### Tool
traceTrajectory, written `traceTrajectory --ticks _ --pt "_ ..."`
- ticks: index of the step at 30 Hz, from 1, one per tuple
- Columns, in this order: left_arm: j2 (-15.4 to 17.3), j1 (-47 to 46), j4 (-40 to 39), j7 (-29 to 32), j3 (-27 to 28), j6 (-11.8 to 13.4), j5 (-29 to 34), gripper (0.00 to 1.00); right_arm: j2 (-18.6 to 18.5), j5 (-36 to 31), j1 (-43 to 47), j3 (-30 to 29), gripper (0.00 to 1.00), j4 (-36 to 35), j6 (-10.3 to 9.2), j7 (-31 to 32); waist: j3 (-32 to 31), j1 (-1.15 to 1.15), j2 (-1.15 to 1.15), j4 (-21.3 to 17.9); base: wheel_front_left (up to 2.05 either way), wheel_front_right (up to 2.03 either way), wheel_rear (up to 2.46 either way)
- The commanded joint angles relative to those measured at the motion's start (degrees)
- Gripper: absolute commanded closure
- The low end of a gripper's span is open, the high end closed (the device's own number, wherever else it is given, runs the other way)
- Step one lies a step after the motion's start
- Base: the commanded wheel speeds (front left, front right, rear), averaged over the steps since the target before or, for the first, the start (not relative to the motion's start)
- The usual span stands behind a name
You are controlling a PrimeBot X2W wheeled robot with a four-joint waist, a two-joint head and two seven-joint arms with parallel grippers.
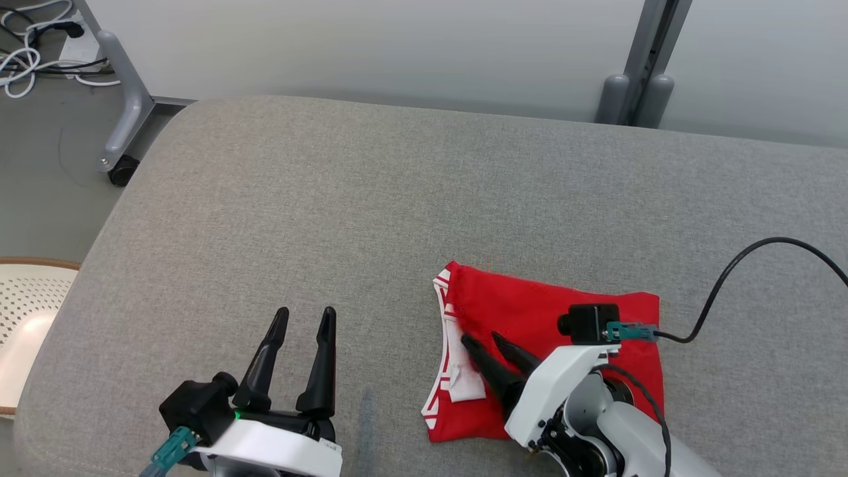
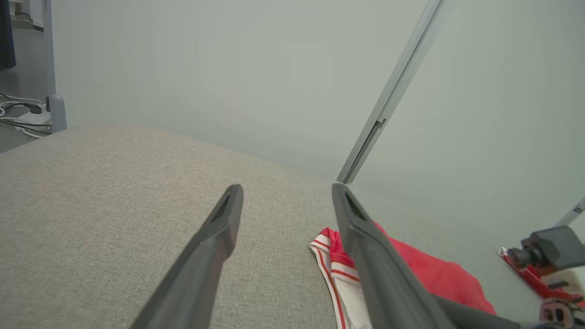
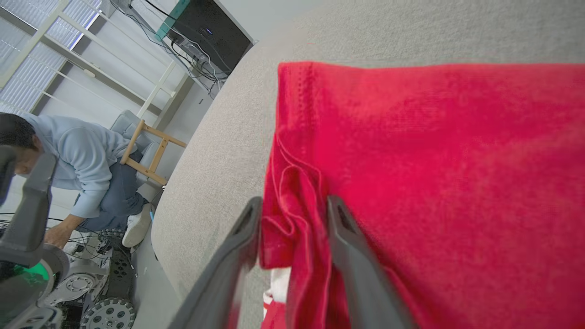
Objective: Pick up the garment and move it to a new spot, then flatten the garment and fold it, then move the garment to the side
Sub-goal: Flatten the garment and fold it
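Observation:
The garment is red with white, red-striped trim and lies folded on the grey cushioned surface, toward the front right. My right gripper is just above its left part, near the white trim. In the right wrist view its fingers stand apart with a raised wrinkle of the red garment between them, so it is open. My left gripper hovers open and empty over bare cushion to the garment's left. The left wrist view looks past its fingers at the garment's trimmed edge.
A person crouches on the floor beyond the cushion's edge, beside a wooden chair frame. A white perforated basket stands at the left. Cables and a wheeled frame leg are at the back left. A partition post rises behind.

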Motion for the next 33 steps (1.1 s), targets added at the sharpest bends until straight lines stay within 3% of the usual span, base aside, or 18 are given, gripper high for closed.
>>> traceTrajectory --ticks 1,11,16,22,28,33 --pt "0.1 -1.2 0.1 -0.2 0.1 -0.1 0.4 0.0 -0.2 1.1 -1.0 0.7 0.0 0.4 0.04 -0.7 0.0 0.0 0.0 -0.1 0.0 0.0 0.0" --pt "0.1 -1.2 0.3 -0.3 0.2 -0.2 0.7 0.0 -0.2 3.6 -4.0 4.4 0.0 0.5 0.04 -6.9 0.2 0.0 0.0 -0.6 0.0 0.0 0.0" --pt "0.0 -0.7 0.2 -0.3 0.4 0.0 0.7 0.0 -0.6 -4.8 -6.0 1.9 0.0 3.5 0.04 -14.2 0.0 0.0 0.0 -1.2 0.0 0.0 0.0" --pt "0.0 -0.3 -0.1 -0.3 0.3 0.0 1.2 0.0 -1.2 -17.4 -4.6 -8.2 0.0 3.2 0.04 -16.8 -0.4 0.0 0.0 -2.6 0.0 0.0 0.0" --pt "0.5 -1.0 -0.3 -0.3 -0.2 0.1 2.4 0.0 -1.0 -31.8 2.2 -24.2 0.0 -7.3 0.04 -16.7 -1.1 0.0 0.0 -4.2 0.0 0.0 0.0" --pt "1.1 -2.3 0.4 -0.3 -0.4 0.7 3.7 0.0 -0.4 -39.2 9.5 -33.4 0.0 -15.8 0.04 -16.7 -1.9 0.0 0.0 -5.6 0.0 0.0 0.0"
